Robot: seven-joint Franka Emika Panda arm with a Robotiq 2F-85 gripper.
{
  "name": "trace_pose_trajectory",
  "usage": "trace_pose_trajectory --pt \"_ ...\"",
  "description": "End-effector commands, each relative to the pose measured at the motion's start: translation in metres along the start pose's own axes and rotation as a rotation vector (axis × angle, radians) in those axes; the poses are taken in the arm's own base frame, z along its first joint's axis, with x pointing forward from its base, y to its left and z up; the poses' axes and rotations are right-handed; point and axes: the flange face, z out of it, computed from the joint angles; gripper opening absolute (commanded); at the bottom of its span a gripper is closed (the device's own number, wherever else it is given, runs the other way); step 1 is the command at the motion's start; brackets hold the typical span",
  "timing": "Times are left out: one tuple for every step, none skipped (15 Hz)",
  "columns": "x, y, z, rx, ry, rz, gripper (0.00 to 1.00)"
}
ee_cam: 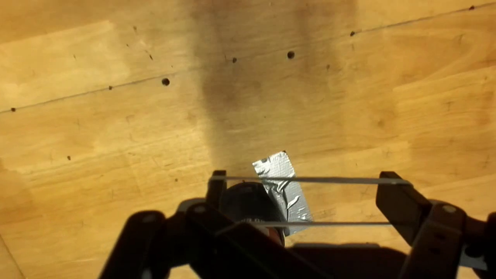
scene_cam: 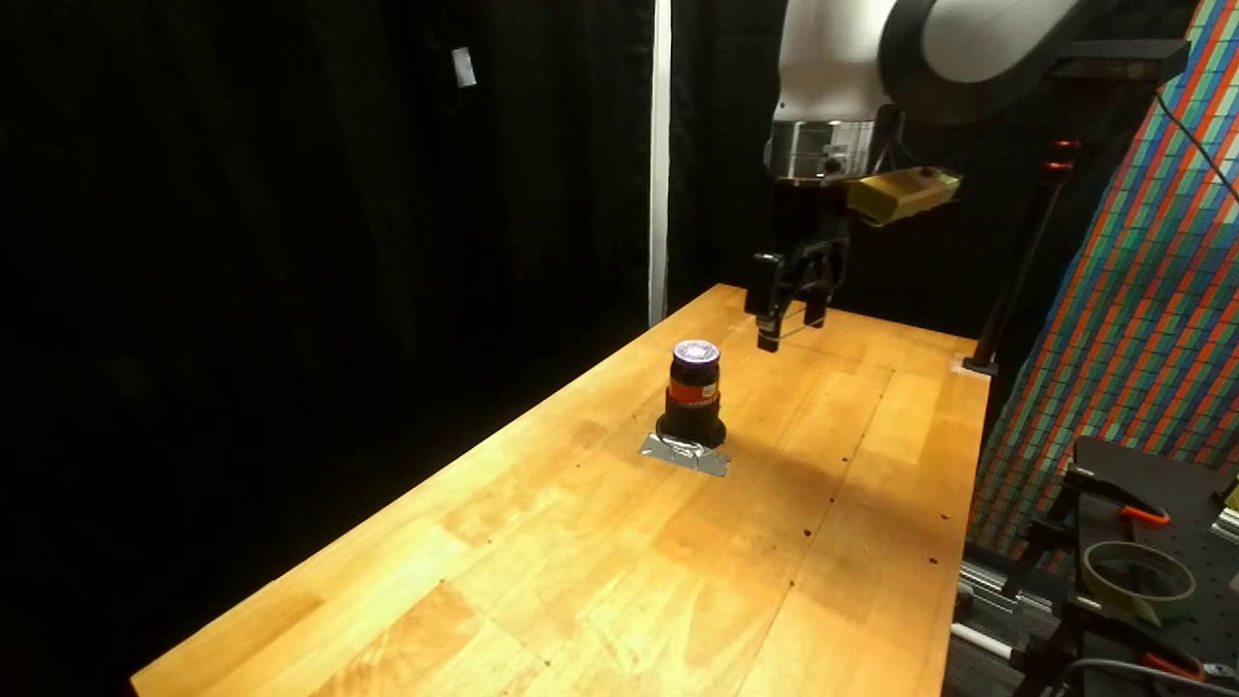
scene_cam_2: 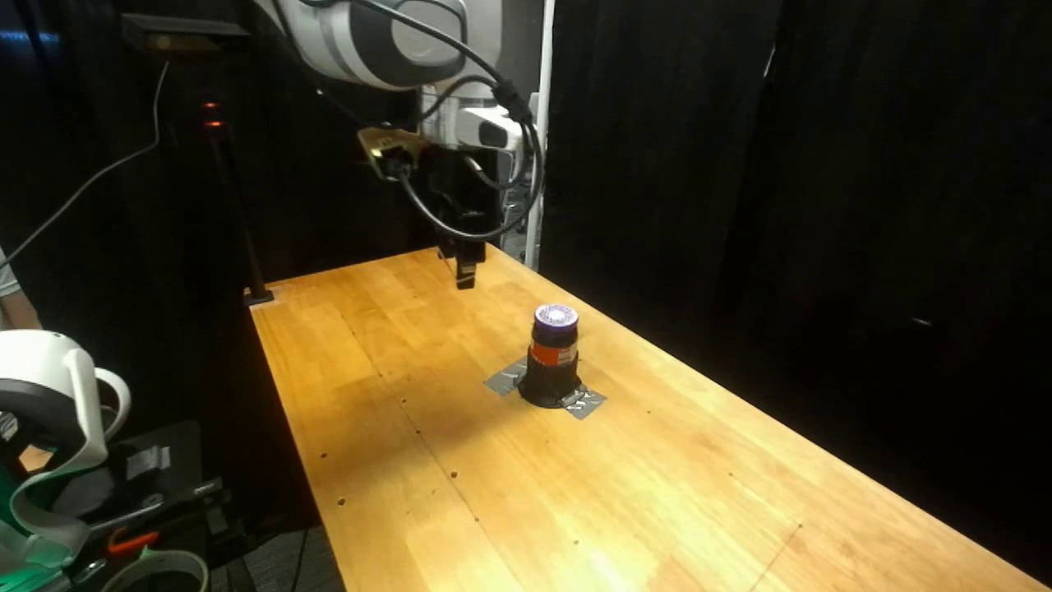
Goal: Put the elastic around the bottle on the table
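Bottle (scene_cam: 695,392): stood upright on bench (scene_cam: 581,542), near but apart from claw (scene_cam: 792,331); claw gaped wide, elastic (ee_cam: 329,180) stretched round fingers (ee_cam: 403,203).

Wooden across the table (scene_cam: 600,561), smooth and softly glossy, with visible grain. Shiny, metallic-looking and creased on the tape (ee_cam: 296,199). Smooth with a low sheen on the bottle (scene_cam_2: 551,353). Matt along the elastic (ee_cam: 333,180). Matt on the gripper (scene_cam: 792,325); polished like metal at the ring (scene_cam: 803,150); smooth, glossy on the arm (scene_cam: 832,63). Dull, like cloth, over the curtain (scene_cam: 319,252).
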Motion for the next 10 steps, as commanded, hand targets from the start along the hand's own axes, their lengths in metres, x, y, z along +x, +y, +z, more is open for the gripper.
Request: trace_pose_trajectory --pt "0.074 -0.002 0.017 0.031 0.004 -0.015 1.0" --pt "0.088 0.0 0.022 0.041 0.006 -0.015 1.0" --pt "0.1 0.002 0.027 0.051 0.006 -0.014 1.0" --pt "0.111 0.004 0.031 0.049 0.005 -0.016 1.0" --pt "0.121 0.006 0.036 0.054 0.002 -0.016 1.0" --pt "0.131 0.009 0.041 0.049 0.008 -0.01 1.0" --pt "0.139 0.011 0.045 0.048 0.007 -0.009 1.0" --pt "0.147 0.014 0.049 0.047 0.007 -0.003 1.0" --pt "0.154 0.016 0.054 0.053 0.011 0.005 1.0" --pt "0.16 0.017 0.058 0.051 0.013 0.012 1.0"
